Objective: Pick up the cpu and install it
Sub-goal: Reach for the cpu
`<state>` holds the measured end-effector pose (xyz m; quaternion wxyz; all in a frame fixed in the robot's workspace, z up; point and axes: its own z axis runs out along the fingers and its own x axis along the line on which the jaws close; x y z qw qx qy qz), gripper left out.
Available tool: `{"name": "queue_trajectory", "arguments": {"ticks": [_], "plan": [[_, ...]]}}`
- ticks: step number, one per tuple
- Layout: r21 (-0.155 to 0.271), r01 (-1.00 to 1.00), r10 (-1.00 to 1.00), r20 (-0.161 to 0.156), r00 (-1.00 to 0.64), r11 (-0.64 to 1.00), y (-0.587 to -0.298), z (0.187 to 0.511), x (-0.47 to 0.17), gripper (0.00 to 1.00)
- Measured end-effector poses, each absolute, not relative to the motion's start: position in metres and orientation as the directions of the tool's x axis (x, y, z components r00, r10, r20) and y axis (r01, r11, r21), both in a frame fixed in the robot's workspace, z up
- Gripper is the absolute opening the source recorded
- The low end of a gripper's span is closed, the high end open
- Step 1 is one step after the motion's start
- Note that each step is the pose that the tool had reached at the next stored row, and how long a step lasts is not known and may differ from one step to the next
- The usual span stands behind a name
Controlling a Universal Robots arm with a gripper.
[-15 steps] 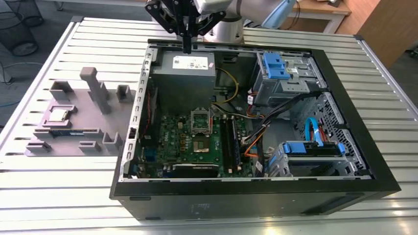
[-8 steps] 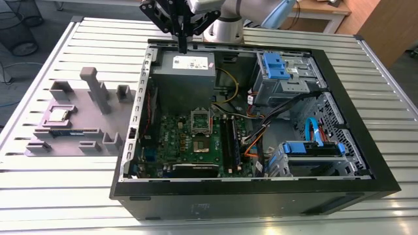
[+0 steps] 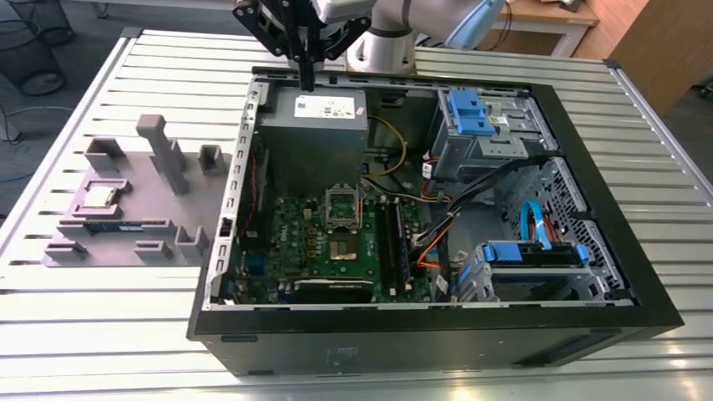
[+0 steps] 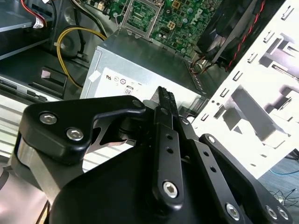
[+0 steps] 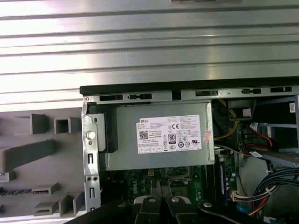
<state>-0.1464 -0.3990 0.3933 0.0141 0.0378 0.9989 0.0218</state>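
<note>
The cpu (image 3: 103, 196), a small silvery square chip, lies in a recess of the grey holder block (image 3: 123, 221) on the exterior view's left, outside the computer case. My gripper (image 3: 305, 82) hangs high over the case's back edge, above the grey power-supply box (image 3: 316, 125), far from the cpu. Its black fingers are shut together with nothing between them, as both wrist views show (image 4: 164, 95) (image 5: 161, 201). The metal-framed socket (image 3: 343, 209) sits on the green board (image 3: 323, 251) below the power supply, also seen in the second wrist view (image 4: 140, 14).
The open black case (image 3: 579, 167) lies on a slatted metal table (image 3: 112, 334). Blue drive cages (image 3: 473, 117) and cable bundles (image 3: 468, 196) fill the exterior view's right side. Tall posts (image 3: 156, 150) rise from the holder block. A memory stick (image 3: 117, 225) lies below the cpu.
</note>
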Motion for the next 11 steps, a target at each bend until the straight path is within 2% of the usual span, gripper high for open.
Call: {"name": "queue_trajectory", "arguments": {"ticks": [11], "plan": [[0.045,0.075,0.076,-0.027,-0.997,0.996,-0.3989,0.3933,-0.1543,0.11]]}}
